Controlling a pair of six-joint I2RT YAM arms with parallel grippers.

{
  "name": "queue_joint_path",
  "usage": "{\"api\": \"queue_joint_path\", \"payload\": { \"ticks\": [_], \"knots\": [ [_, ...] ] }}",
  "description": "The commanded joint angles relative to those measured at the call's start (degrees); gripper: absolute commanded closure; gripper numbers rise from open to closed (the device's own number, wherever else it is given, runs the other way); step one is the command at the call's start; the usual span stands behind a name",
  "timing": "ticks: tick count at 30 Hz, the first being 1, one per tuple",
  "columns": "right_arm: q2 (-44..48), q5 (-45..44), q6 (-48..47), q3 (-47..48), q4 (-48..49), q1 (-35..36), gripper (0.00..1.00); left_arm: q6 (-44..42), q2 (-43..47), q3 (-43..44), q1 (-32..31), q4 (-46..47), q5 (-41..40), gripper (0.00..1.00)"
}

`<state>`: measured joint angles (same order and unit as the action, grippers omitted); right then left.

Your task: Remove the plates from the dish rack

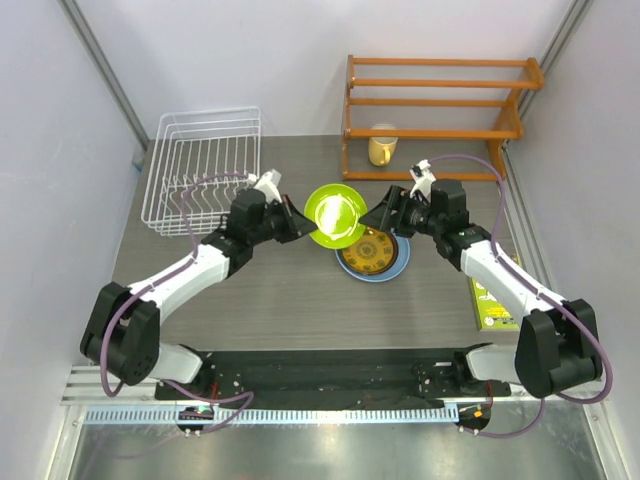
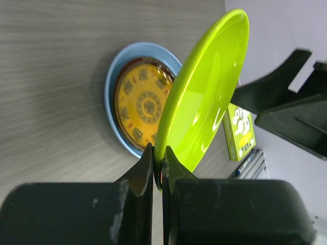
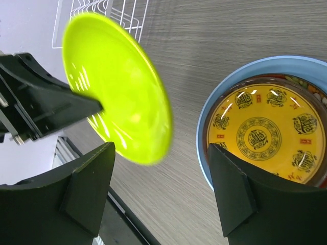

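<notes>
My left gripper is shut on the rim of the lime green plate and holds it tilted on edge above the table; in the left wrist view the gripper pinches the plate. Right of it on the table lies a stack: the light blue plate, a dark red rim and the yellow-orange patterned plate on top. My right gripper is open and empty, hovering by the stack. The white wire dish rack at back left holds no plates.
An orange wooden shelf stands at the back right with a pale yellow mug on its lowest tier. A green booklet lies at the table's right edge. Grey walls close in both sides.
</notes>
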<state>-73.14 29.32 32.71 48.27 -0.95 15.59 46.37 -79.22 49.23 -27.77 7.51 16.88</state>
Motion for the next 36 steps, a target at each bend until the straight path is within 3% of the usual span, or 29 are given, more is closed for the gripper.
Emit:
{"api": "queue_joint_path", "payload": {
  "ticks": [1, 2, 6, 11, 14, 15, 17, 21, 27, 36],
  "knots": [
    [-1.73, 2.06, 1.83, 0.24, 5.96, 1.19, 0.22, 1.09, -1.99, 1.3, -4.3, 5.32, -0.45, 1.0],
    [-2.09, 2.14, 1.83, 0.16, 6.4, 1.28, 0.23, 1.35, -2.51, 1.39, -4.92, 5.76, -0.54, 1.0],
    [-3.67, 1.8, 1.66, -0.46, 6.84, 1.19, 0.63, 1.44, -3.66, 1.57, -7.12, 6.55, -1.33, 1.0],
    [-3.41, 0.83, 0.25, -0.55, 5.7, 1.19, 0.99, 0.04, -2.52, 2.0, -7.21, 6.38, -1.77, 1.0],
    [-2.27, -0.75, -0.28, -0.63, 5.0, 1.02, 0.99, -0.84, -1.99, 2.45, -7.21, 4.8, -2.99, 0.97],
    [-1.74, -1.54, -0.28, -0.63, 4.56, 0.93, 0.99, -1.02, -1.99, 2.62, -7.12, 4.19, -4.3, 0.77],
    [-0.07, -3.47, -0.37, -0.81, 2.98, -0.12, 0.99, -2.51, -1.64, 3.41, -7.21, 0.94, -6.24, 0.54],
    [2.56, -8.13, -2.2, -1.07, -2.12, -3.11, 0.99, -6.02, 0.46, 4.47, -7.21, -7.22, -16.32, 0.31],
    [2.84, -9.19, -5.1, -1.51, -8.43, -8.12, 0.99, -11.3, 6.96, 3.94, -7.12, -15.23, -29.61, 0.29],
    [-3.49, -10.25, -8.01, -0.72, -12.41, -9.09, 0.99, -19.29, 21.46, -1.76, -7.21, -17.62, -48.25, 0.27]
  ]
}}
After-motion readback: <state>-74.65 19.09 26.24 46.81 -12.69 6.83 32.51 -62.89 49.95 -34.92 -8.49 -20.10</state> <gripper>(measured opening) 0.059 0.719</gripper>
